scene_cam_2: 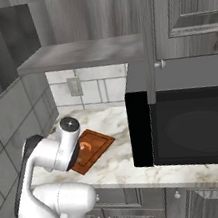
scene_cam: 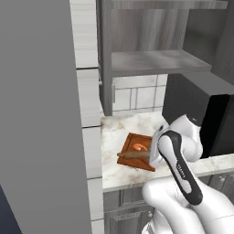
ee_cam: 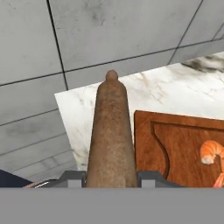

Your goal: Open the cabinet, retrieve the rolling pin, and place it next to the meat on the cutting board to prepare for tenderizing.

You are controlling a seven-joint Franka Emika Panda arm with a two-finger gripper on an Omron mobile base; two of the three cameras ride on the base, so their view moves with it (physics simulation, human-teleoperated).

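Rolling pin (ee_cam: pixel 110 140): it ran up the left-centre of the hand view, long axis pointing away from the camera, its knobbed handle end at the upper centre over the marble counter (ee_cam: pixel 83 118).
Gripper (ee_cam: pixel 110 186): its two grey fingertips (ee_cam: pixel 70 178) sat tight against either side of the pin at the bottom of the frame, clamped on it.
Pin in the left base view: the rolling pin (scene_cam: pixel 133 155) lay roughly level across the near part of the cutting board (scene_cam: pixel 132 141) at centre frame, running out leftward from the hand.
Key relation: in the hand view the cutting board (ee_cam: pixel 179 144) lay just right of the pin, and the meat (ee_cam: pixel 212 155) sat further right at the frame's edge; the pin's long axis ran about parallel to the board's left rim.
Likely need: shift the pin rightward over the board before lowering it.
Cabinet (scene_cam: pixel 151 61): upper centre-right of the left base view, open, shelf bare.
Microwave (scene_cam_2: pixel 195 126): right half of the right base view, dark.
Writing: none readable.
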